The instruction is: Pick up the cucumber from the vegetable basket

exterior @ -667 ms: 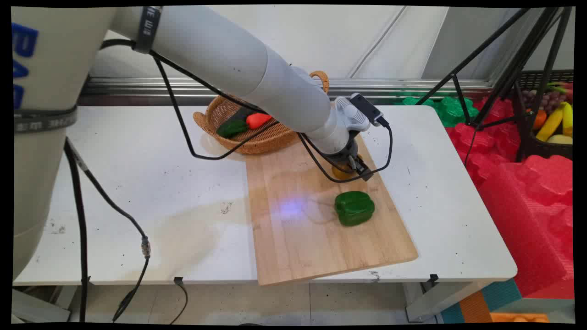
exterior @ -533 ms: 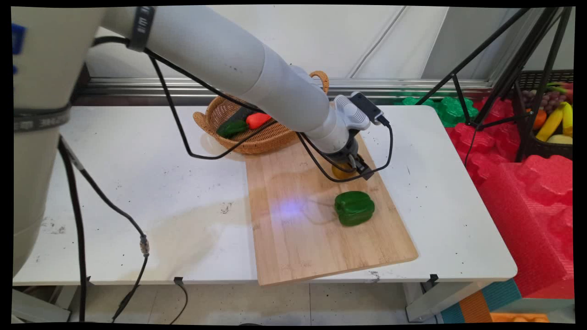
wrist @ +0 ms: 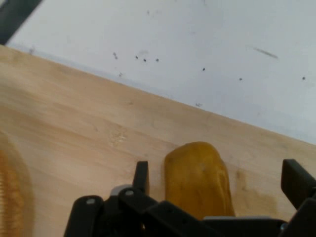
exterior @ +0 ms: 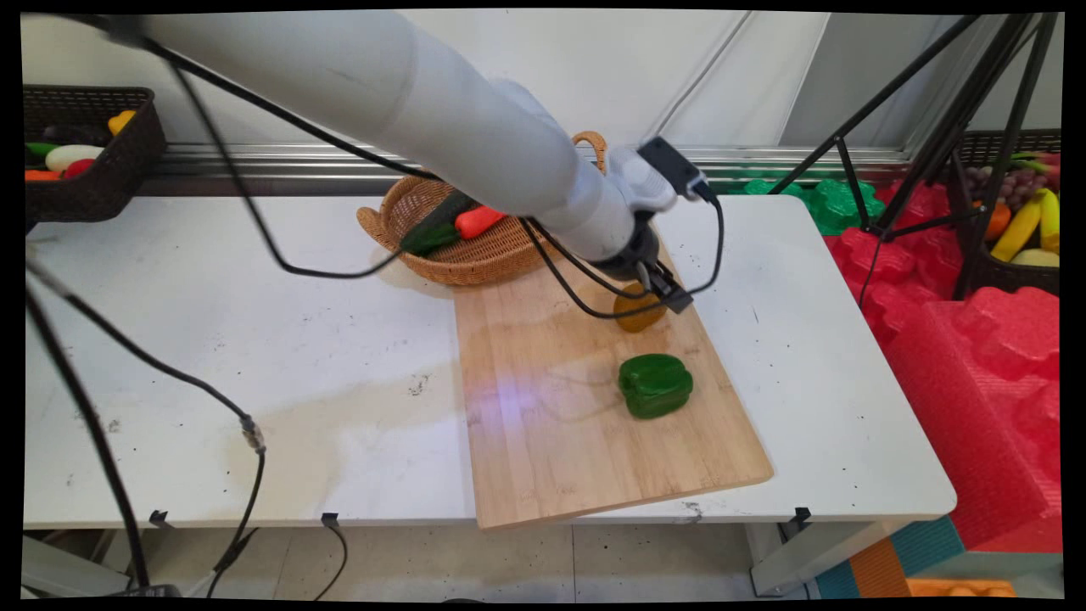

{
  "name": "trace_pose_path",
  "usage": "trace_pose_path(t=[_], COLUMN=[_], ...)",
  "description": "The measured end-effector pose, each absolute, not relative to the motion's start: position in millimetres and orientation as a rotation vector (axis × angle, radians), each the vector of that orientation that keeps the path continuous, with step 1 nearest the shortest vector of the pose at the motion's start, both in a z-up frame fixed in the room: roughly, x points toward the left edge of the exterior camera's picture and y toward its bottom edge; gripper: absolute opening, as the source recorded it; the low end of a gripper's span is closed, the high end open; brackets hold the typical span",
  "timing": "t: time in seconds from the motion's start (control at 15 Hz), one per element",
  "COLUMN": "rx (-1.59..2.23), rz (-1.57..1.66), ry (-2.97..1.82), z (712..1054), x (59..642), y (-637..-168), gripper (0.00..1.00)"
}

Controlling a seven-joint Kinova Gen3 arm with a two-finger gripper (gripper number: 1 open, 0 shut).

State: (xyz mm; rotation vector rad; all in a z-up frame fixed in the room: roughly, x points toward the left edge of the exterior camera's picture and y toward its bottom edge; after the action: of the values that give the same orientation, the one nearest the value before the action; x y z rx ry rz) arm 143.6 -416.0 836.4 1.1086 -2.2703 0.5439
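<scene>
Hand view: the claw (wrist: 217, 187) is spread, its fingers (wrist: 141, 177) flanking a yellow fruit (wrist: 197, 180) on the board (wrist: 74, 128), apart from both. The fruit's long axis runs up the frame. Main view: fruit (exterior: 639, 308) right of centre, above the green pepper (exterior: 655, 385).

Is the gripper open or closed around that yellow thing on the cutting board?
Open. In the hand view the gripper has a finger on each side of the yellow piece, with gaps showing.
</scene>
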Motion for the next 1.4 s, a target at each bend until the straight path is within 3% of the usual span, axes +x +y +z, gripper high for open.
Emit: trace_pose_path(t=[0.6, 1.07, 1.4], rx=[1.103, 1.202, 1.306], rz=[0.573, 0.604, 0.683], ry=[-2.256, -2.271, -2.24], z=[905.9, 924.9, 930.6], x=[229.4, 313.3, 357.8], y=[-373.8, -350.6, -372.0], gripper=[1.0, 1.0, 1.0])
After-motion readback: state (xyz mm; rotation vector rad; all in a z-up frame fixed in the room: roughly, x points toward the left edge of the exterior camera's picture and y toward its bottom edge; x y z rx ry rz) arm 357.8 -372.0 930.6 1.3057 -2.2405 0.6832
